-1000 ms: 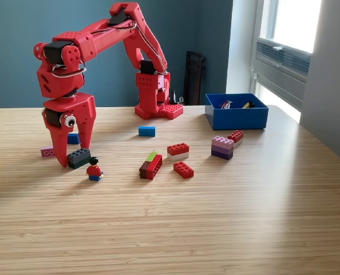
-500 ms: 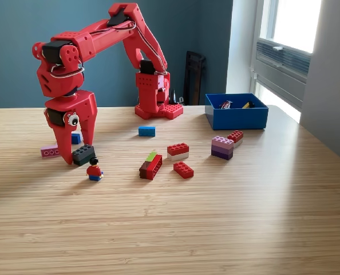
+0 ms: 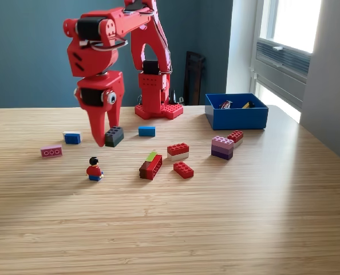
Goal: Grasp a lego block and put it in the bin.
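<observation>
Held block: a dark grey lego block (image 3: pixel 114 136) sits pinched at the tips of the red gripper (image 3: pixel 107 137), tilted, clear of the table, well to the exterior view's left of the bin.
Gripper: closed on the dark block, jaws pointing down; the arm is raised above the tabletop.
Bin: the blue bin (image 3: pixel 236 117) stands at the far side of the table on the exterior view's right; a few small pieces lie inside, too small to name.
Done so far: the grasp and the lift look complete.
Left to do: carry the block across to the bin, position it over the opening, release.
Near the bin: a purple stacked block (image 3: pixel 222 147) and a small red block (image 3: pixel 235 136) lie just in front of it.
Further from the bin: a red and white block (image 3: pixel 178 151), a flat red block (image 3: pixel 183 169) and a dark red block with a green piece (image 3: pixel 151 165) lie toward the table's middle; a blue block (image 3: pixel 146 131) lies by the arm's base.
Farthest from the bin: a minifigure (image 3: pixel 94 169) stands below the gripper; a blue and white block (image 3: pixel 72 137) and a pink block (image 3: pixel 51 151) lie beyond it.
</observation>
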Controlling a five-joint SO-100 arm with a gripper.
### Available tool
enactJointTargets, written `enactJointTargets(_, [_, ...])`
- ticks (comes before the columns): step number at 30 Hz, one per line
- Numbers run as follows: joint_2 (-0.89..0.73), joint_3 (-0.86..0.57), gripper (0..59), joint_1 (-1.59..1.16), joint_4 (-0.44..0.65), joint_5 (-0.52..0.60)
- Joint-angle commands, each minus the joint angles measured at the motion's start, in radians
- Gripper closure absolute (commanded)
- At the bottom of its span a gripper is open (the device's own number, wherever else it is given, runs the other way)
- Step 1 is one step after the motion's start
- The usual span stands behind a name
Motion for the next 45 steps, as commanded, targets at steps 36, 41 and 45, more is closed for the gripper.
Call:
enactJointTargets(36, [0.655, 0.529, 58.6, -1.652, 0.026, 0.304])
enactJointTargets(41, [0.653, 0.514, 58.3, -1.652, 0.026, 0.268])
enactJointTargets(45, [0.653, 0.512, 30.4, -1.651, 0.026, 0.265])
